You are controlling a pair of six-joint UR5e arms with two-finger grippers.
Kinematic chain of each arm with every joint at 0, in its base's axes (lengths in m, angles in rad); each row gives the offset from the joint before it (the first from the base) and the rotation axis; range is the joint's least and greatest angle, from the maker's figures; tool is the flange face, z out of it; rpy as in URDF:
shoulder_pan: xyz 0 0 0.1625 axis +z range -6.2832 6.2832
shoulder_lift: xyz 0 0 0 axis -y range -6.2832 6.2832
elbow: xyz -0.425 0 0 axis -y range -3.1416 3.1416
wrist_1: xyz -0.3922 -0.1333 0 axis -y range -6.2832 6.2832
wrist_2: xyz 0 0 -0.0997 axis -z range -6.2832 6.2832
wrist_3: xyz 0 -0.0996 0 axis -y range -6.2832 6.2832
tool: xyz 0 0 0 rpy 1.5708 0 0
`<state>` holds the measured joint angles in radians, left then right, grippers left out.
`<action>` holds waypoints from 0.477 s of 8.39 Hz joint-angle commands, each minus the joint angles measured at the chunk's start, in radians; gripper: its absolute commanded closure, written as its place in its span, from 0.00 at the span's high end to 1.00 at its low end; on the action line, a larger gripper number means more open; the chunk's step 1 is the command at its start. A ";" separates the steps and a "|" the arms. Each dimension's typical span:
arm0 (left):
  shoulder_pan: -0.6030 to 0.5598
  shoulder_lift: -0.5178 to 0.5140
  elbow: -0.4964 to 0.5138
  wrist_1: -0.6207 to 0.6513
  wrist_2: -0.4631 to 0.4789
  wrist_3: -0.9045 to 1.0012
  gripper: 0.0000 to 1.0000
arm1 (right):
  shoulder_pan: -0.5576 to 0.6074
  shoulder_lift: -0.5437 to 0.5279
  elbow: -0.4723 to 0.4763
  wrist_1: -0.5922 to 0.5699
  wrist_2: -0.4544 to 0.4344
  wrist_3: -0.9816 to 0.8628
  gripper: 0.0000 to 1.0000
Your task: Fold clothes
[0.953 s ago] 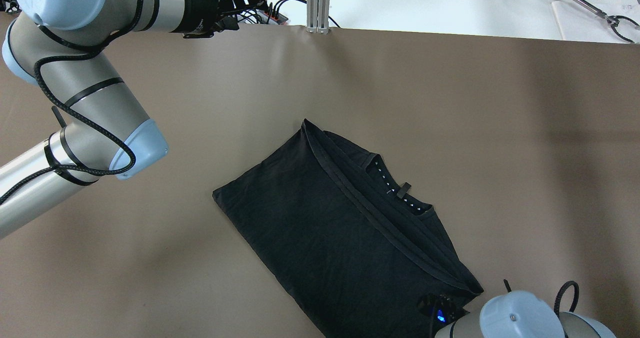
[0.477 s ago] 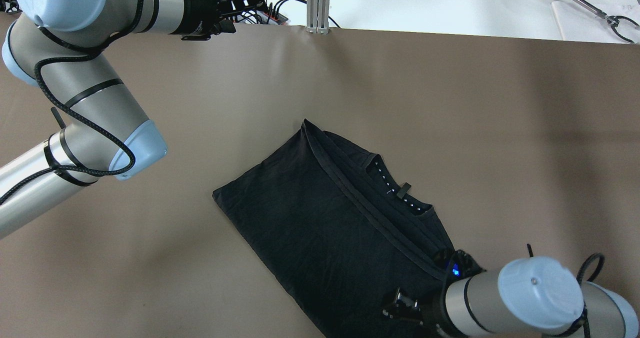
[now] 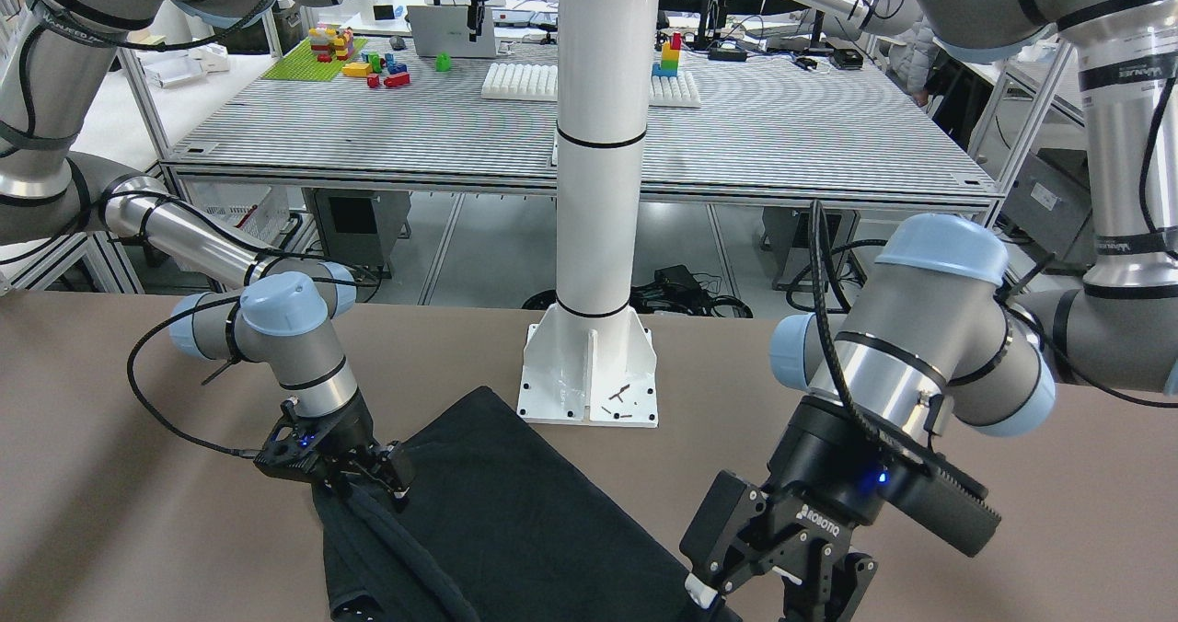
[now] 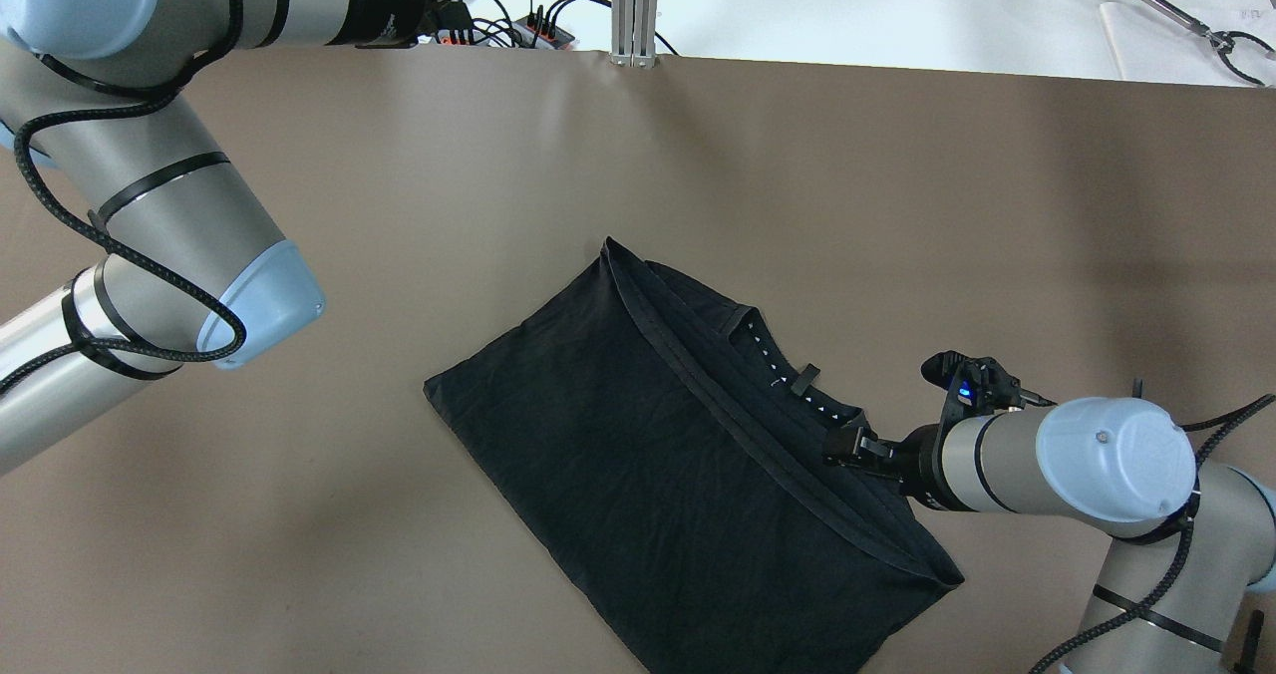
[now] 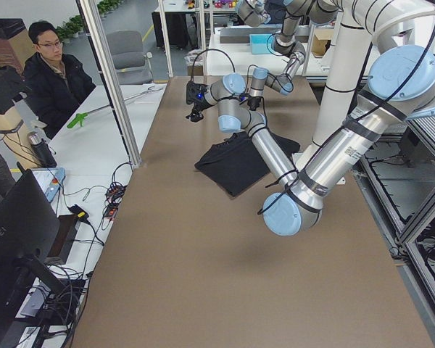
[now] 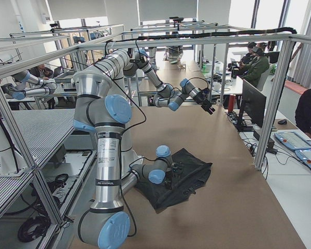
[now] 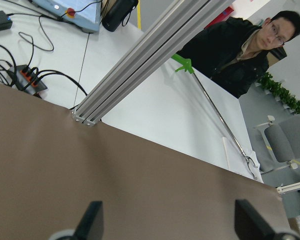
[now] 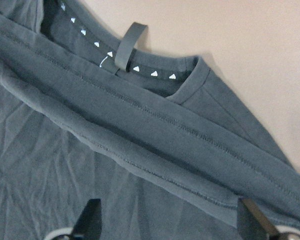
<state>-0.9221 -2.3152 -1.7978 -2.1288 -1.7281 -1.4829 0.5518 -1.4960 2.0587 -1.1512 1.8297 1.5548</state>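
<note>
1 folded, wrinkled black shirt

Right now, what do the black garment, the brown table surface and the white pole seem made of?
The black garment: soft matte knit, probably cotton; stitched hems and creases show. The brown table surface: smooth matte sheet, soft reflections; material unclear. The white pole: likely painted metal, glossy, with bolted base plate.

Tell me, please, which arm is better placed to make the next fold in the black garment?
The right arm: the right gripper hovers open at the collar edge of the black garment, whereas the left gripper hangs open by the far edge of the table, well away from it.
</note>
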 commanded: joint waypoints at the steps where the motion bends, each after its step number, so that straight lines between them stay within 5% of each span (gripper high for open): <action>1: -0.023 -0.023 -0.005 -0.022 0.085 0.007 0.93 | 0.045 -0.006 -0.028 -0.001 -0.003 -0.019 0.95; 4: -0.033 -0.020 -0.012 -0.031 0.096 -0.033 0.93 | 0.045 -0.006 -0.026 -0.001 -0.052 -0.019 0.95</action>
<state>-0.9463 -2.3377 -1.8080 -2.1539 -1.6430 -1.4968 0.5959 -1.5010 2.0302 -1.1520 1.8102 1.5361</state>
